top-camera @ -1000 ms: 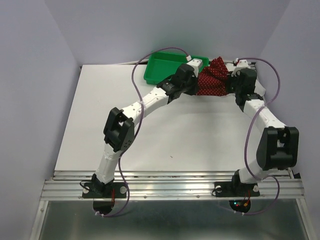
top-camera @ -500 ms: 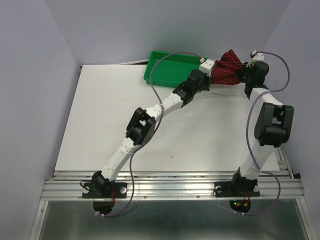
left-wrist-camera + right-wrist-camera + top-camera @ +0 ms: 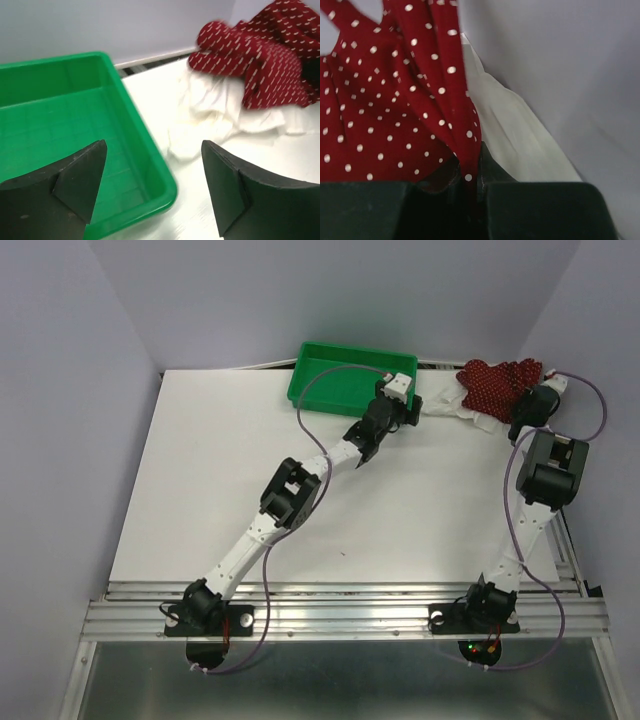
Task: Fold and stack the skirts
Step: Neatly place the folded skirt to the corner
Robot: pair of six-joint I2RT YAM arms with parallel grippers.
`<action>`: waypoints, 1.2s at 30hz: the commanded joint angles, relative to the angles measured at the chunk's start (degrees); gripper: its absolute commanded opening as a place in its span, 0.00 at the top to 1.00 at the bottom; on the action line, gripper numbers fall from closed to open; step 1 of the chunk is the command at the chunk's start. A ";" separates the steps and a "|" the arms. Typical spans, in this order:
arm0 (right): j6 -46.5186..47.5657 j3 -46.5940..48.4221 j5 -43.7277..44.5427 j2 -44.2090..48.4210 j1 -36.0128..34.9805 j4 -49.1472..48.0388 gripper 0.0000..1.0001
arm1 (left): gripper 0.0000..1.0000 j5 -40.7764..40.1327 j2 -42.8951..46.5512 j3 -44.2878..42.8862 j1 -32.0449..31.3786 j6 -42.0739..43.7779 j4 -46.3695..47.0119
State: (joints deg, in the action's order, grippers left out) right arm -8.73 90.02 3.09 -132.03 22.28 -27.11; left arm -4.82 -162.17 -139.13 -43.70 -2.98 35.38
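Red skirt (image 3: pixel 496 380) atop white skirt (image 3: pixel 455 410), lying left-right; right gripper (image 3: pixel 470 177) clamps it; left gripper (image 3: pixel 153 147) agape

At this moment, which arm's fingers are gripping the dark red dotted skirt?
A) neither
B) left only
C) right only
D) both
C: in the right wrist view the right fingers are shut on a fold of the dark red dotted skirt, while the left fingers stand wide apart and empty by the green tray.
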 commanded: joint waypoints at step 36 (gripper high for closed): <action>2.49 31.61 -5.73 -3.66 -7.87 17.35 0.38 | 0.05 11.41 51.16 44.38 11.44 -9.41 -23.15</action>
State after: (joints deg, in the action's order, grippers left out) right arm -8.78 115.50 -5.56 -129.03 14.92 -14.17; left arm 5.89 -116.92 -95.72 -33.95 -12.36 13.26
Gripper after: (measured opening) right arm 0.630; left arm 0.953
